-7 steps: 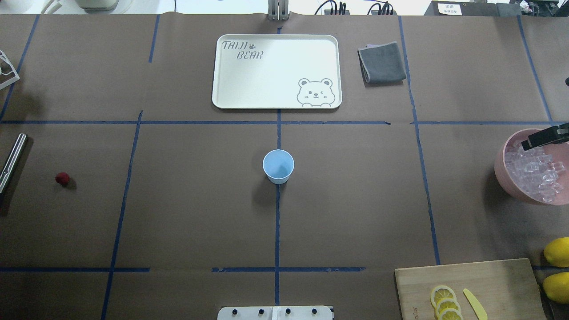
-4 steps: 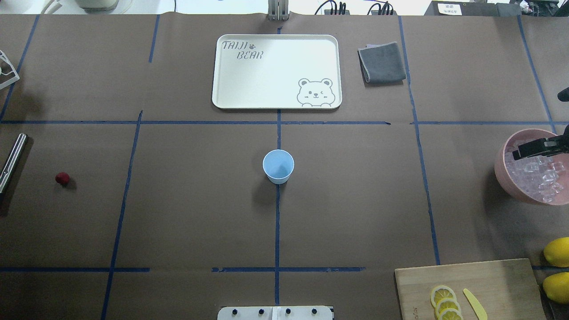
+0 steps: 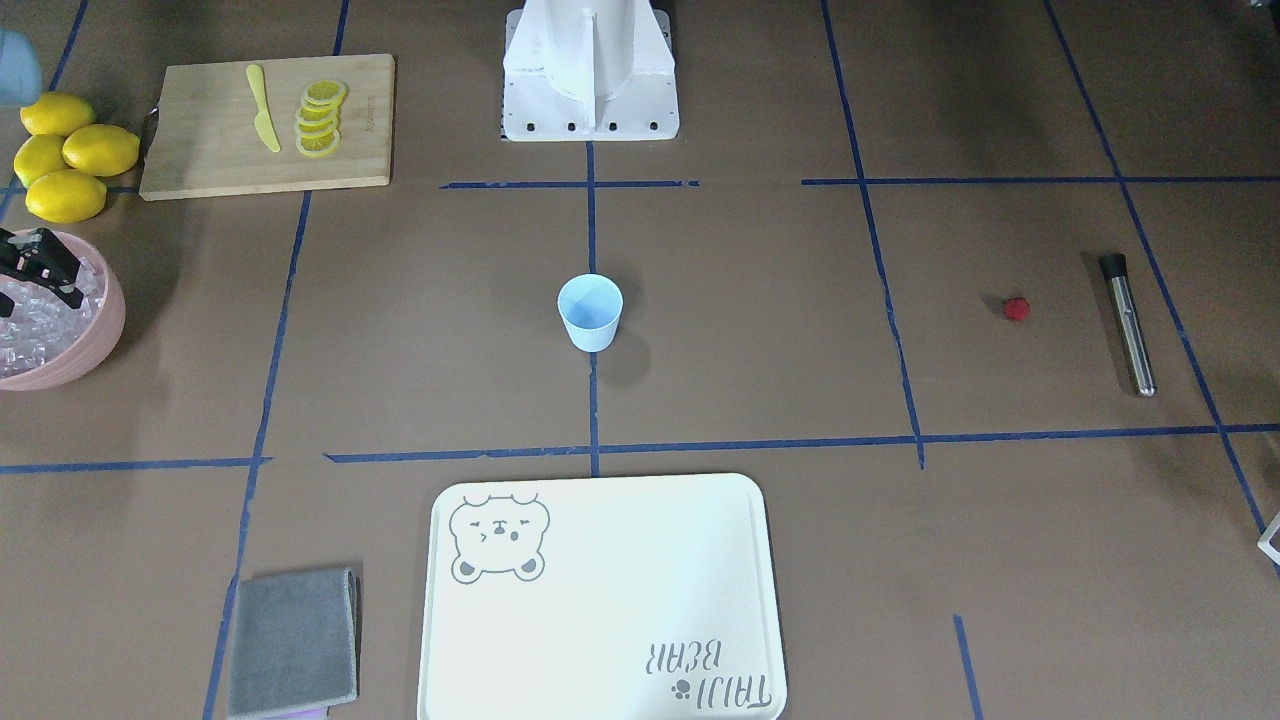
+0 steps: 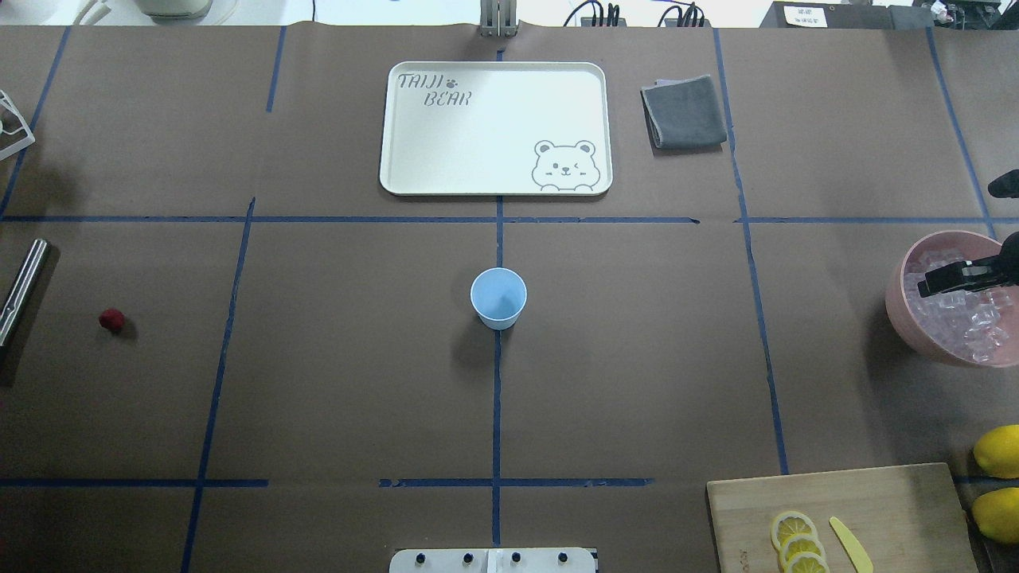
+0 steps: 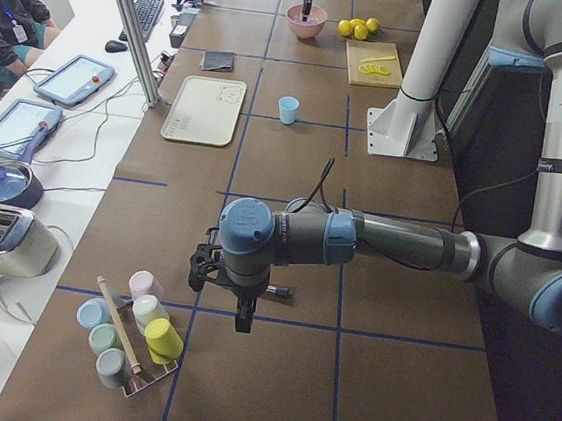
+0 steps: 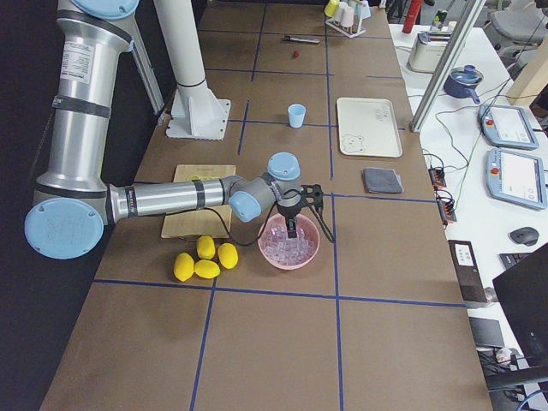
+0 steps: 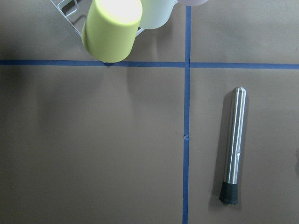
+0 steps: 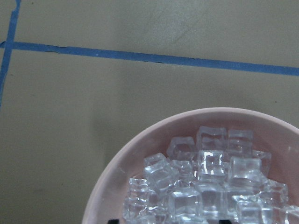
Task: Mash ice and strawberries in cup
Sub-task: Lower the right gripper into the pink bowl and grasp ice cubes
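The light blue cup (image 4: 498,296) stands upright at the table's middle. A small red strawberry (image 4: 111,320) lies far left on the paper, apart from everything. The ice (image 4: 963,314) fills a pink bowl (image 4: 903,318) at the right edge. My right gripper (image 4: 927,282) hangs over that ice; in the right wrist view its fingertips (image 8: 112,220) show spread apart at the bottom edge, above the cubes (image 8: 205,182). It is open. My left gripper (image 5: 241,317) shows only in the exterior left view, pointing down near a steel muddler (image 7: 233,140); I cannot tell its state.
A cream bear tray (image 4: 495,127) and a folded grey cloth (image 4: 685,111) lie at the far side. A wooden board (image 4: 844,517) holds lemon slices and a yellow knife, with whole lemons (image 4: 999,451) beside it. A rack of coloured cups (image 5: 132,341) stands at the left end.
My right gripper has come further in over the pink bowl and lower towards the ice. The cup, the strawberry and the muddler have not moved.
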Robot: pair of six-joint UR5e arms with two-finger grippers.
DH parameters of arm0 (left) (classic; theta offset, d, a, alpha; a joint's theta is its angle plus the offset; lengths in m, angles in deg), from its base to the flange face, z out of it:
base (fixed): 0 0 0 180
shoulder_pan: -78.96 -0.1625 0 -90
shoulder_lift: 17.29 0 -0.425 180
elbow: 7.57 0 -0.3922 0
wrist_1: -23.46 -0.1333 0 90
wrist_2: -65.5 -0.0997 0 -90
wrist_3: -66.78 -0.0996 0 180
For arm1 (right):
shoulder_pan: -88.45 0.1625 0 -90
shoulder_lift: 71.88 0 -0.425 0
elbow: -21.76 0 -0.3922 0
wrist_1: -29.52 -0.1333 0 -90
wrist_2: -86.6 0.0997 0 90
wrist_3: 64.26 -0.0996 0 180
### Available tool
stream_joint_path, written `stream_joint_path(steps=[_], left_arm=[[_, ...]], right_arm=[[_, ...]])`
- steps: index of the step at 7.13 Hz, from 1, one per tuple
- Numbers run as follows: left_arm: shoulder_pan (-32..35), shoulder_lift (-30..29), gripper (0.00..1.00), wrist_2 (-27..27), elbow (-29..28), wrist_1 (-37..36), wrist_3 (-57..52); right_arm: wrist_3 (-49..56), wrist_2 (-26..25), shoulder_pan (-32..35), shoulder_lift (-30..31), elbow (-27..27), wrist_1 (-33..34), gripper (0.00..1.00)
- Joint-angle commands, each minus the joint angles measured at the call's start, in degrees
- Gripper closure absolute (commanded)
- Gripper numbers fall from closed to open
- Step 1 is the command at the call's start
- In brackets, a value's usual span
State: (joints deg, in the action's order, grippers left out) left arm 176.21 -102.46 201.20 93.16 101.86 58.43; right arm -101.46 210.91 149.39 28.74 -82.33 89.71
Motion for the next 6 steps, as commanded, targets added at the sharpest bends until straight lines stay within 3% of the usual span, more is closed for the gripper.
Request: stream_joint_path(steps=[1, 6], left_arm=[[0.0, 0.0, 0.00, 0.0, 0.0, 0.0, 0.0], [0.0, 0.0, 0.00, 0.0, 0.0, 0.0, 0.0]], right_arm=[[0.1, 0.0, 0.0, 0.0, 1.0, -0.1, 0.26], [0.4, 0.0, -1.0, -0.1, 2.4, -0.1, 0.30]])
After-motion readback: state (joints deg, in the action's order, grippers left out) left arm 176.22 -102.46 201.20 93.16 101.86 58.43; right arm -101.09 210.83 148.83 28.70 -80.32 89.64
